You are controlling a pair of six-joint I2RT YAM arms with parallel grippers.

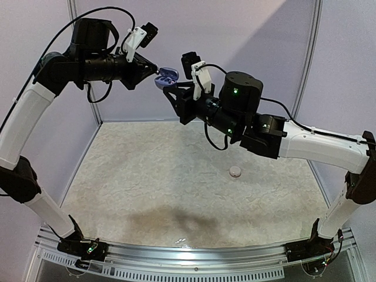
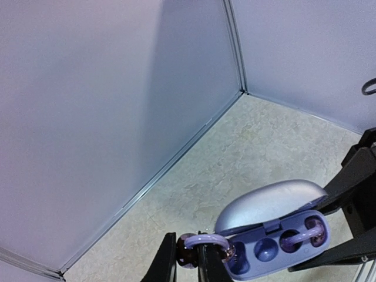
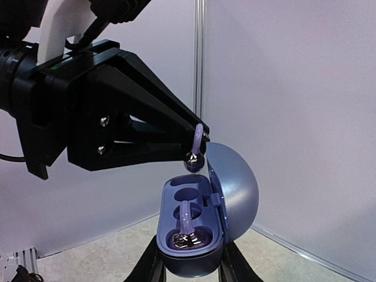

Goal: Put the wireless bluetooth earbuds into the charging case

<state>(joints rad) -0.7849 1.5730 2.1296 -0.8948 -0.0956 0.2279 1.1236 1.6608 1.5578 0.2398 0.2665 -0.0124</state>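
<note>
left gripper (image 1: 154,71) pinched shut on a lilac earbud (image 3: 198,147) at the rim of the open charging case (image 3: 235,188), right gripper (image 3: 190,265) clamped round the case base, high above the table (image 1: 147,176), second earbud (image 3: 187,228) seated in the well nearest the right gripper, small whitish piece (image 1: 235,171), perhaps another earbud, on the table towards 4 o'clock

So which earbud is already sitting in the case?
The lower earbud, lying in the case socket nearest the right gripper; the upper earbud hangs above, pinched in the left gripper's jaws.
</note>
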